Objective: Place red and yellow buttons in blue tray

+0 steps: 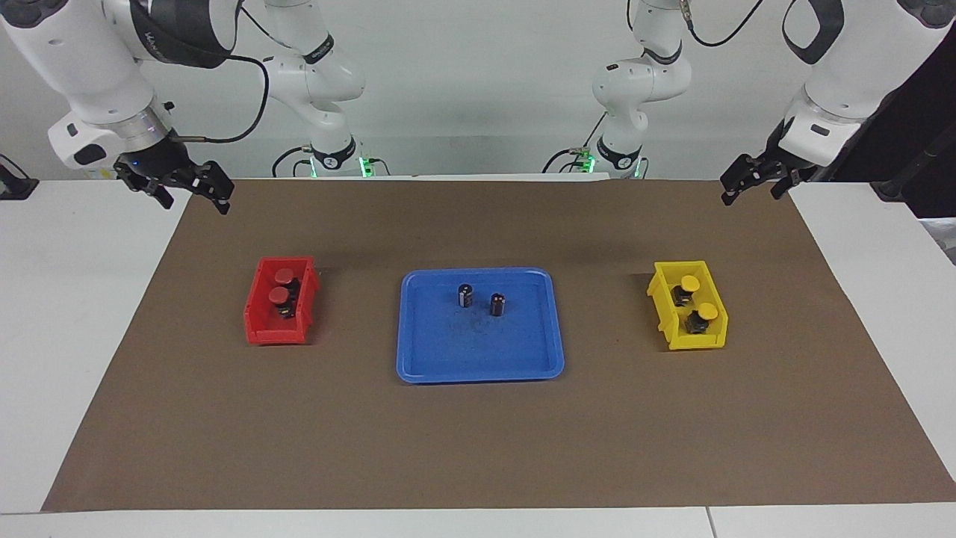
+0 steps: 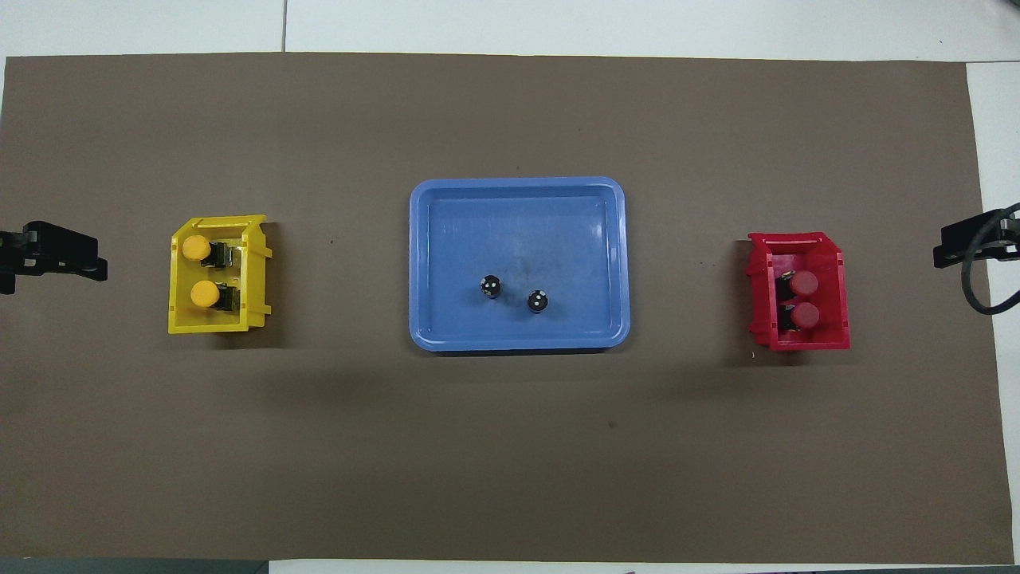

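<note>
Red buttons (image 1: 282, 290) sit in red bin (image 1: 258, 321), yellow buttons (image 1: 697, 297) in yellow bin (image 1: 661, 302), blue tray (image 1: 478, 362) between; left tool (image 1: 753, 179) and right tool (image 1: 175, 187) apart, raised at table ends, should move inward over caps, then drop

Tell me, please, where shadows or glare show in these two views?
Facing view: soft shadows lie on the brown mat beside the red bin and yellow bin. Overhead view: a small bright glint marks the blue tray; broad, faint shadow bands cross the mat.
</note>
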